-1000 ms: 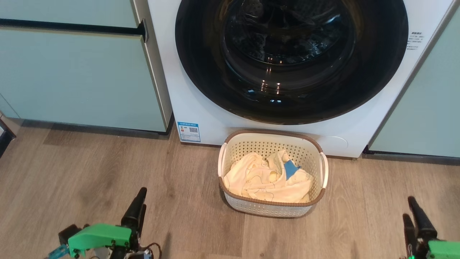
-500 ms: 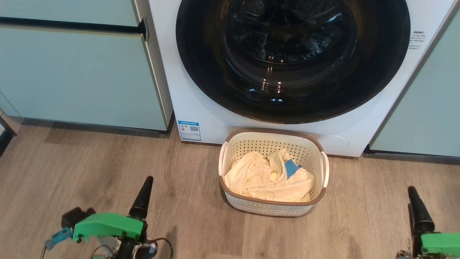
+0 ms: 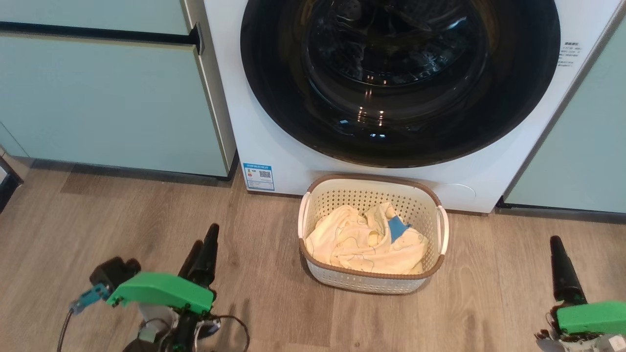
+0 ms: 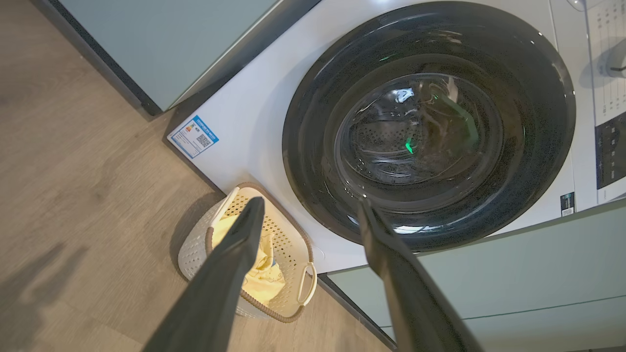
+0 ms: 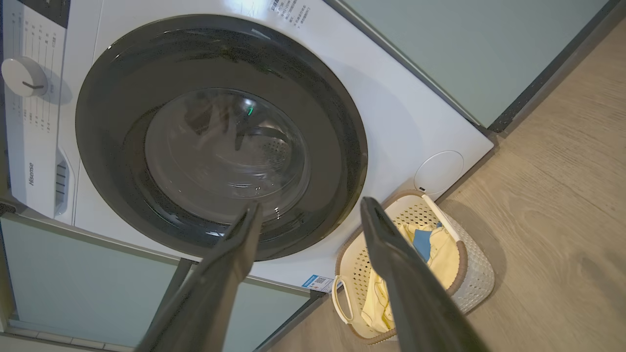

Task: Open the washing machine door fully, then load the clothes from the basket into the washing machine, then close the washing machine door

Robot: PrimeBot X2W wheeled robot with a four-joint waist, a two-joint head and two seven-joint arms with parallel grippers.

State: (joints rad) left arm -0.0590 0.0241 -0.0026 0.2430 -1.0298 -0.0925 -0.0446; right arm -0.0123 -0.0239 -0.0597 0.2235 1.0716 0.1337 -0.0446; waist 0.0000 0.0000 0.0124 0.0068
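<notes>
The white washing machine stands ahead with its round glossy black door shut flat against the front. On the floor right below the door stands the cream basket with a brown rim. Pale yellow clothes with a blue patch lie inside it. My left gripper hangs open over the floor, left of the basket and apart from it. To the basket's right, my right gripper is open too. The left wrist view shows the left gripper empty before the door. My right gripper is likewise empty.
Pale green cabinets flank the machine on the left and the right. Wooden floor stretches between me and the machine. A blue QR sticker sits at the machine's lower left, and a control dial sits above the door.
Both grippers have risen in the head view, moving forward toward the washing machine. The door, basket and clothes have stayed put apart from a slight camera shift.
</notes>
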